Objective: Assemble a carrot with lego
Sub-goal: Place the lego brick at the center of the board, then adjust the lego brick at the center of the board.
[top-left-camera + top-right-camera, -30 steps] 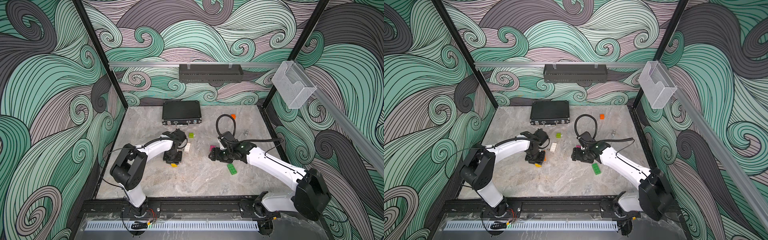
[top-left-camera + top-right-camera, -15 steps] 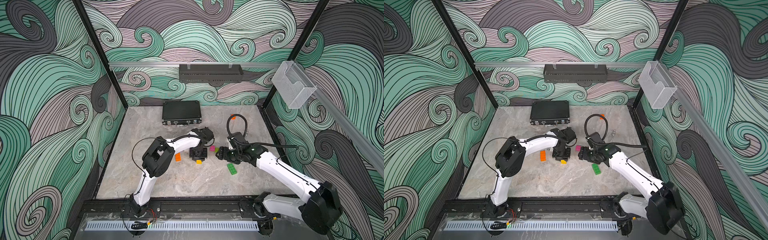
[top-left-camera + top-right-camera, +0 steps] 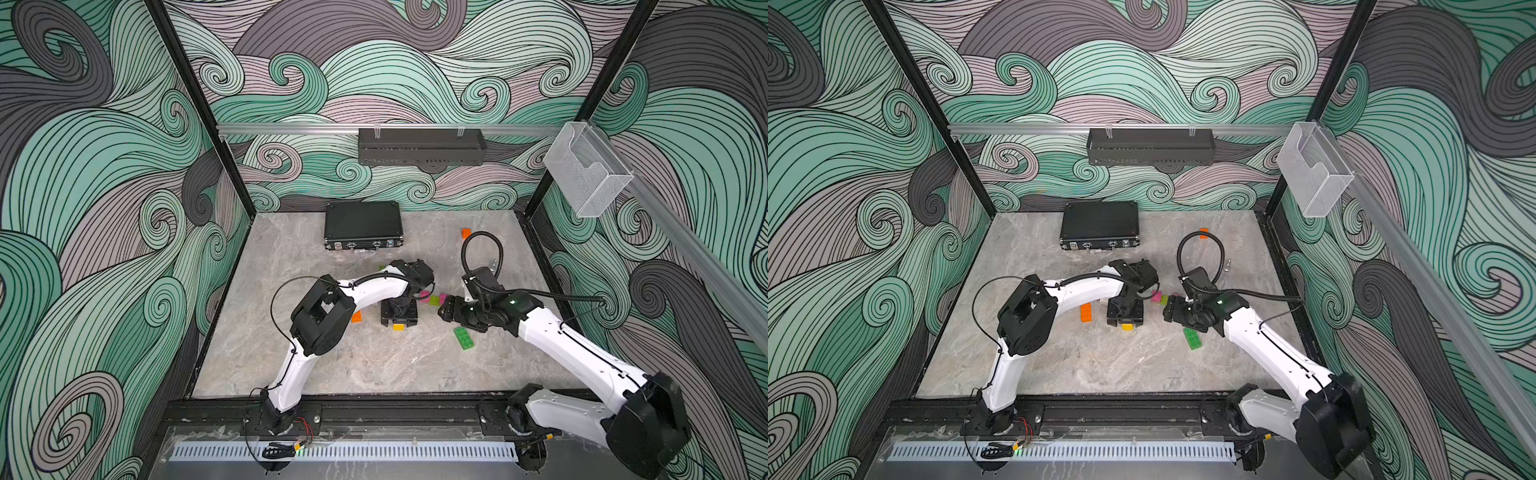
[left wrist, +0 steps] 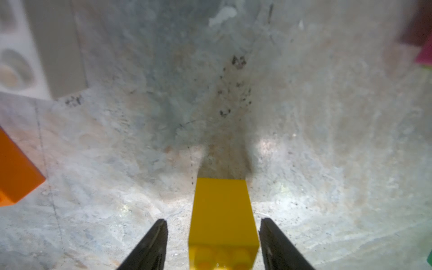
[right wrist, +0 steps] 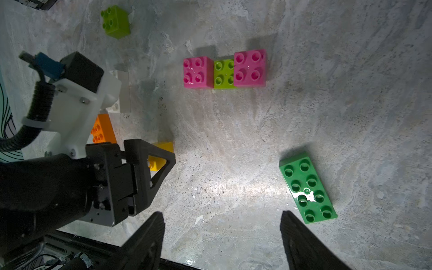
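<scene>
Left pincer [image 4: 212, 220] is straddling yellow brick [image 4: 222, 210], jaws parted; both top views are showing only its edge. Right pincer [image 5: 221, 212] is hanging wide; white brick [image 5: 123, 93] is mostly hiding behind left arm [image 5: 74, 112].

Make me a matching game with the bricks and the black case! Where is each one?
Things:
1. yellow brick
2. dark green brick
3. pink bricks
4. black case

Places:
A. one on each side of a lime brick
B. at the back, shut
C. between the open fingers of the left gripper
D. lying alone, studs up

Pairs: 1-C, 2-D, 3-A, 4-B
</scene>
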You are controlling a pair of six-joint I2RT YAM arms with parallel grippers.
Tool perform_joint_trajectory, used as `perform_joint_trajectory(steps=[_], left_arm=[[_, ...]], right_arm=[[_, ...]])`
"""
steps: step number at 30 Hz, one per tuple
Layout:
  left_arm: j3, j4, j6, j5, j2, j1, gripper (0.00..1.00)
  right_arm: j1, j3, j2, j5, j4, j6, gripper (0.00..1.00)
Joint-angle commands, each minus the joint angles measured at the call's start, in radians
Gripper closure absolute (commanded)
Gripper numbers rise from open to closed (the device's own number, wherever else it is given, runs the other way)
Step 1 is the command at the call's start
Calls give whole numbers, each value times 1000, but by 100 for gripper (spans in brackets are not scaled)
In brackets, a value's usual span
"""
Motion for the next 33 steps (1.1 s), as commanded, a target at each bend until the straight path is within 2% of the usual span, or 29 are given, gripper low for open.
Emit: perform_joint_trajectory(steps=[1, 4, 8, 13, 16, 20, 23, 27, 33], left_arm=[[42, -52, -20, -29, -13, -9, 24], [49, -57, -20, -41, -58, -7, 17], [42, -53, 2, -72, -155, -1, 12], [-9, -35, 45, -81, -268, 28, 11], [-67, -22, 64, -88, -334, 58, 10], [-143, -1, 84, -83, -400, 103, 10], [-173, 6, 92, -75, -427, 132, 10], [-219, 30, 95, -59, -459, 163, 10], [-279, 38, 95, -50, -496, 195, 10]], right_arm=[[-11, -18, -22, 9, -17, -4, 21], [-24, -47, -28, 10, -16, 15, 20], [-35, -114, -21, 1, -4, 57, 18], [-35, -199, -31, -53, 55, 129, 17], [-33, -205, -45, -20, -1, 110, 18], [-7, -244, -69, -35, 29, 132, 18], [30, -248, -40, -79, 83, 158, 25], [89, -210, 37, -46, 113, 166, 28], [79, -172, 124, 47, 53, 154, 27]])
